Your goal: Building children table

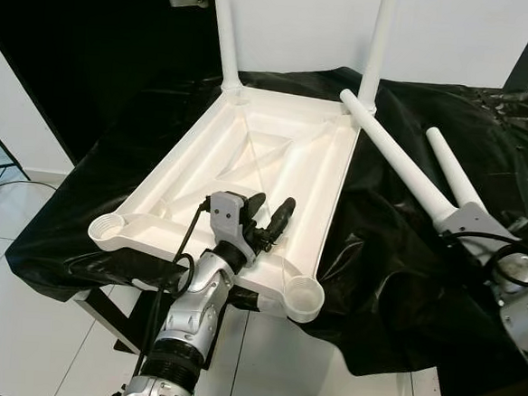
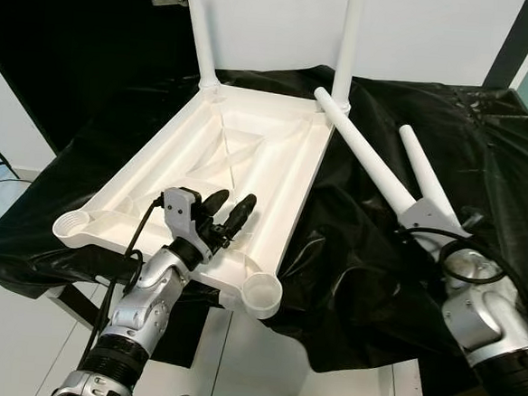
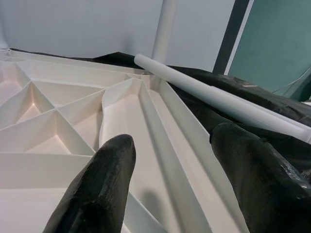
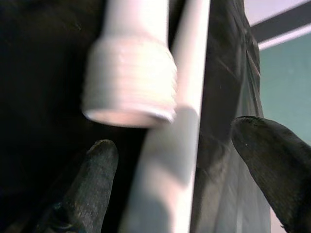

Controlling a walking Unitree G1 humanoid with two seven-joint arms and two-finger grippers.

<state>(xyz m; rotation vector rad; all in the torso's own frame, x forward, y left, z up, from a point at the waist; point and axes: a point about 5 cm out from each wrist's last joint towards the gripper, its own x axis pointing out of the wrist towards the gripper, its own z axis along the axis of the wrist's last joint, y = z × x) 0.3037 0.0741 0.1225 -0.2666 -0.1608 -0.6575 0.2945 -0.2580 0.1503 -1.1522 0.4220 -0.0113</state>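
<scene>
Above upturned tabletop [image 1: 276, 154], left pincer [image 1: 270, 213] spread, right pincer [image 4: 175, 160] straddling leg [image 4: 167, 160]

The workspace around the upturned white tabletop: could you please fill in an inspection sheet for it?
Surface: black sheet draped over a low support, creased.
Job's things: white tabletop lying underside up; two legs standing in its far corner sockets; two near sockets unfilled; two loose legs lying on the sheet to its right.
Clutter: nothing seen.
Grippers: left gripper open above the tabletop's near edge, holding nothing; right gripper open, fingers either side of a loose leg's near end.
Cables: black cable along the left arm; another looped at the right wrist.
Surroundings: white tiled floor, pale wall, dark door behind.
</scene>
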